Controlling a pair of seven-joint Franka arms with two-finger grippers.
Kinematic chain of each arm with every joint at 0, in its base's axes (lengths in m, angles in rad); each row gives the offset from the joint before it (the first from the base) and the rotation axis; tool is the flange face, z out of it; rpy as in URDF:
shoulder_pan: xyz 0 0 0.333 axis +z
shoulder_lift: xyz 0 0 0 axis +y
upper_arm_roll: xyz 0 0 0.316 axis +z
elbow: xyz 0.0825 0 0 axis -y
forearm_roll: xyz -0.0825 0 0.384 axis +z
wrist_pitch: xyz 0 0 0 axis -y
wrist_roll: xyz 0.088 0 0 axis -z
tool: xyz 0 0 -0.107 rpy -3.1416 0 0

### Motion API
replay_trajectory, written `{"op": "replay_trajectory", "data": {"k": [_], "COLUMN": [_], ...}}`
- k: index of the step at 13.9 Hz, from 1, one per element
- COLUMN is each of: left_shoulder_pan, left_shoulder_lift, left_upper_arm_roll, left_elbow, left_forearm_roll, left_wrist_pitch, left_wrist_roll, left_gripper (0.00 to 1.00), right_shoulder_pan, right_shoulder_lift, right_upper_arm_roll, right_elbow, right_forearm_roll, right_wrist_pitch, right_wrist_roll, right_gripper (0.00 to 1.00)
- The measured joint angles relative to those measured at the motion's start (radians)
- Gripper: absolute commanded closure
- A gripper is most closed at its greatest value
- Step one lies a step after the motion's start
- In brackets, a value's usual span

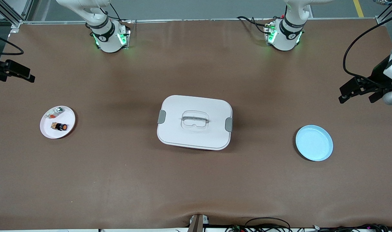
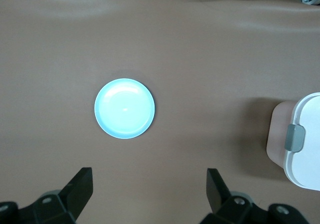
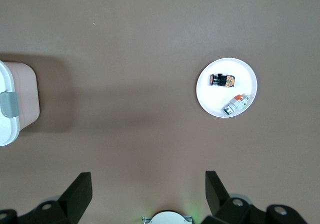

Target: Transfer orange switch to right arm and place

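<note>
The orange switch [image 1: 61,126] lies on its side on a small white plate [image 1: 48,132] toward the right arm's end of the table, beside a silvery-white and orange-red part [image 1: 56,112]. In the right wrist view the switch [image 3: 218,79] and the plate [image 3: 210,103] show well away from the fingers. My right gripper [image 1: 19,72] hangs open and empty over the table's edge at that end; it also shows in the right wrist view [image 3: 148,181]. My left gripper [image 1: 360,96] is open and empty over the left arm's end of the table; it also shows in the left wrist view [image 2: 149,181].
A white lidded box [image 1: 194,135] with grey clips and a handle stands at mid-table. An empty light-blue plate [image 1: 314,143] lies toward the left arm's end, and it also shows in the left wrist view [image 2: 125,108]. Cables run along the table's near edge.
</note>
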Motion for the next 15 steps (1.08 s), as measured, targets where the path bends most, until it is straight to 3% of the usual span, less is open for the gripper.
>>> {"op": "replay_trajectory", "data": {"k": [15], "left_shoulder_pan": [0.004], "left_shoulder_lift": [0.000], "left_upper_arm_roll": [0.001], "left_elbow": [0.000], "left_forearm_roll": [0.001], "left_wrist_pitch": [-0.020], "left_wrist_roll": [0.001], "left_gripper": [0.00], "right_shoulder_pan": [-0.036], "right_shoulder_lift": [-0.090], "right_upper_arm_roll": [0.072], "right_elbow": [-0.113], "right_forearm_roll": [0.001], "right_wrist_pitch": [0.041], "right_wrist_roll": [0.047], "right_gripper": [0.00]}}
